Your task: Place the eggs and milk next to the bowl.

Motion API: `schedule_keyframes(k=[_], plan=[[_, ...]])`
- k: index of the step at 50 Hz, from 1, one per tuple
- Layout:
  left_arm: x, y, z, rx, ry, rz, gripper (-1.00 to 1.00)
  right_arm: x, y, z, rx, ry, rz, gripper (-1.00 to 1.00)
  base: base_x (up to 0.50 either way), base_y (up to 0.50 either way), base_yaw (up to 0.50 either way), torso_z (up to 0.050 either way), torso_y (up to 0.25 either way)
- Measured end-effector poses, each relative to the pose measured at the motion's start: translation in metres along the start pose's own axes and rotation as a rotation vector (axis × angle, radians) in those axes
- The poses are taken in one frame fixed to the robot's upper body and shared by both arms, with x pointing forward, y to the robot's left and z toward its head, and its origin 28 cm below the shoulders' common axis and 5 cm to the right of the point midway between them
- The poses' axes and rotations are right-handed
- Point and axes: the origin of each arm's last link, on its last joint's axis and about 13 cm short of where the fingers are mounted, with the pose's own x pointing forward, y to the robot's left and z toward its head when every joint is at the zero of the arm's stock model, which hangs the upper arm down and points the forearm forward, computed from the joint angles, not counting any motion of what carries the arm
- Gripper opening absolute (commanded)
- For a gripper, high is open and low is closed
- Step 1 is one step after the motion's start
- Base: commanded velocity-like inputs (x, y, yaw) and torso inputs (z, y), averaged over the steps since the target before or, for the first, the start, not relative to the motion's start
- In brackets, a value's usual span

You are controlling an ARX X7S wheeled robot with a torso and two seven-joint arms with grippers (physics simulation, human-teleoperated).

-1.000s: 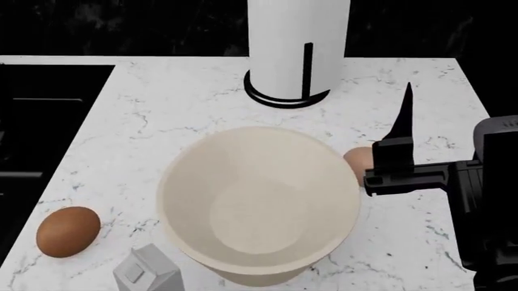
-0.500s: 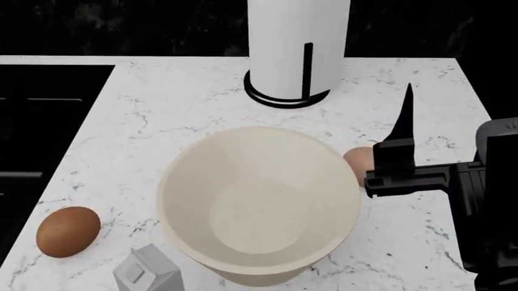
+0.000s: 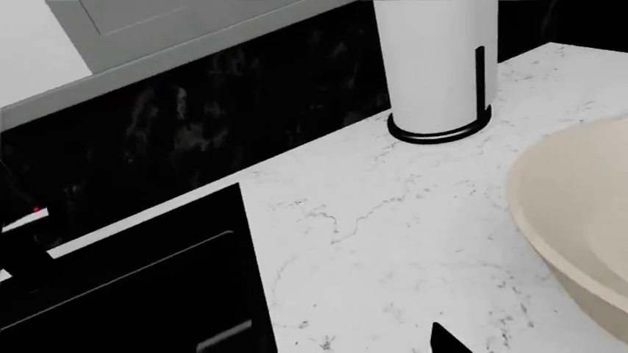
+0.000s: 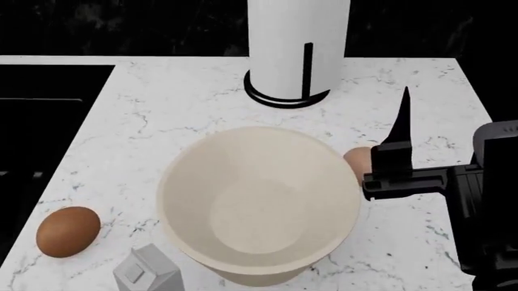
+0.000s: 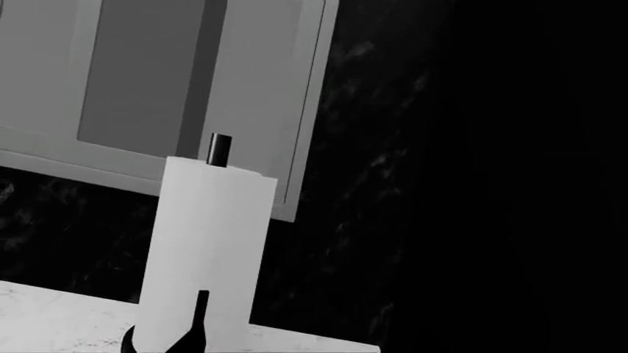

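Currently, the reddish-brown egg (image 4: 68, 231) lies well to the left of the bowl (image 4: 257, 206), and the milk (image 4: 147, 271) stands just beside the bowl's near-left rim. The paler egg (image 4: 357, 162) rests against its right rim, partly hidden by the right gripper (image 4: 387, 173); whether that gripper is open or grasping cannot be determined. A careless withdrawal could roll this egg away. The left gripper is barely visible.

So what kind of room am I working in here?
Most likely a kitchen, as a simulator's render: a white marble countertop against a dark backsplash, a paper-towel roll on a black stand, grey cabinet doors on the wall above, and a bowl, egg and milk carton set out.
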Motion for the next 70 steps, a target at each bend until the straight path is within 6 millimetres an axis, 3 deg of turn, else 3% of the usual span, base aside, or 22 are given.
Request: schedule_keyframes(k=[28,70], plan=[[-0.022,-0.007,-0.007,0.058,0.076,-0.222,1.00,-0.002,0.001,-0.002,0.002,0.008,0.003,1.00,0.00,0.00,0.00,0.000,0.000],[0.008,-0.011,-0.045,0.060,0.162,-0.292,1.00,-0.001,0.003,-0.005,0.001,0.019,0.006,1.00,0.00,0.00,0.00,0.000,0.000]])
